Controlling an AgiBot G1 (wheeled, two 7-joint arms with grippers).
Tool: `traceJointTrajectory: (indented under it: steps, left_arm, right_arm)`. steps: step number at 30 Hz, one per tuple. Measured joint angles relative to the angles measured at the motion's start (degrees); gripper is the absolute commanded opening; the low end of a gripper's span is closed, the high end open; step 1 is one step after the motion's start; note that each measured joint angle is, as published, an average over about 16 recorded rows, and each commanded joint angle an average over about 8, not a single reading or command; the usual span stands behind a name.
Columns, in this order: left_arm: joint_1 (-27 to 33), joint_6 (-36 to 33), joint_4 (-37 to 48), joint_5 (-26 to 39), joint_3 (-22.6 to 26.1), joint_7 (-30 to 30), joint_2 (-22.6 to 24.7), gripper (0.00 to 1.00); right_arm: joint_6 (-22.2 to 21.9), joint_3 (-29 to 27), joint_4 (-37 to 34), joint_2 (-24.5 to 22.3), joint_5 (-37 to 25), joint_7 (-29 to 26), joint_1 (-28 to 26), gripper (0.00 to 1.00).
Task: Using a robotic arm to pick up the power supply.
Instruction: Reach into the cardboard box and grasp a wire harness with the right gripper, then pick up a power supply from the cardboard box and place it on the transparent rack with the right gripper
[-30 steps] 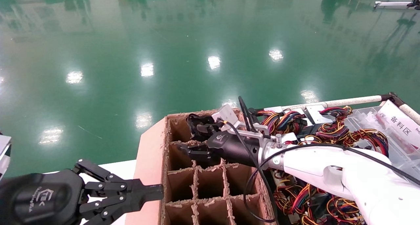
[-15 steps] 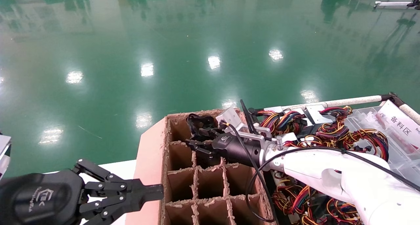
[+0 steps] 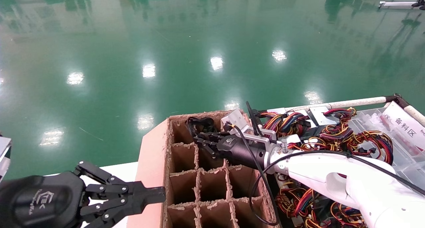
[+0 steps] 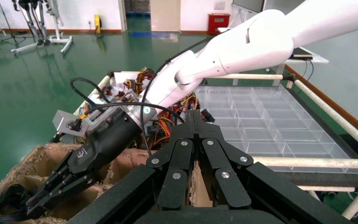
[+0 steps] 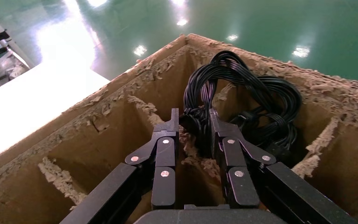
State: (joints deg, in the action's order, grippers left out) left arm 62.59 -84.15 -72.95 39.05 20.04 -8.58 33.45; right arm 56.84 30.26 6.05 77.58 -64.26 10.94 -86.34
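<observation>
Approach step in hand: right tool (image 5: 193, 122) part-spread, cord bundle (image 5: 247, 100) bracketed, not yet pinched. Closure on cord called for next. Left tool (image 4: 195, 122) pressed together, parked.

brown box (image 3: 151, 161) — black cord (image 5: 242, 100), glossy green floor (image 3: 132, 55).

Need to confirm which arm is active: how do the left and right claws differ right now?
Right claw is over the far cells of the cardboard divider box, its tips closing on the black cord bundle; left claw sits outside the box's near left side, touching nothing. Right claw shows a gap between its fingers; left claw's fingers are pressed together. Both are black two-finger linkage claws.
</observation>
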Motion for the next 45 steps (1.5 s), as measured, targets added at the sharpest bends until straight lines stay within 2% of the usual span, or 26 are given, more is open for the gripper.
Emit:
traceJointTrajectory:
  steps: [4,5,6,12,13,14,24,30,37,45]
  left_arm:
    - [0.0,0.0,0.0,0.0,0.0,0.0,0.0,0.0]
    - [0.0,0.0,0.0,0.0,0.0,0.0,0.0,0.02]
    - [0.0,0.0,0.0,0.0,0.0,0.0,0.0,0.09]
    - [0.0,0.0,0.0,0.0,0.0,0.0,0.0,0.83]
    - [0.0,0.0,0.0,0.0,0.0,0.0,0.0,0.94]
    - [0.0,0.0,0.0,0.0,0.0,0.0,0.0,1.0]
    - [0.0,0.0,0.0,0.0,0.0,0.0,0.0,1.0]
    - [0.0,0.0,0.0,0.0,0.0,0.0,0.0,1.0]
    - [0.0,0.0,0.0,0.0,0.0,0.0,0.0,1.0]
    - [0.0,0.0,0.0,0.0,0.0,0.0,0.0,1.0]
  right_arm:
    - [-0.3,-0.1,-0.3,-0.1,0.8,0.0,0.1,0.0]
    - [-0.4,-0.2,-0.4,-0.1,1.0,0.0,0.1,0.0]
    - [-0.4,-0.2,-0.4,-0.1,1.3,0.0,0.1,0.0]
    - [-0.7,-0.8,-1.0,-0.2,2.9,0.1,0.0,0.0]
    - [-0.8,-0.9,-1.1,-0.3,3.1,0.1,0.0,0.0]
    - [-0.8,-1.1,-1.3,-0.3,3.4,0.2,-0.1,0.0]
    - [-0.7,-2.8,-2.4,-0.8,6.6,0.8,-1.3,0.0]
    - [1.1,-4.4,-3.0,-1.5,9.0,1.1,-2.7,0.0]
    - [5.9,-6.5,-3.2,-2.9,12.1,0.9,-4.6,0.0]
    - [14.0,-8.3,-2.9,-5.9,14.8,0.7,-7.7,0.0]
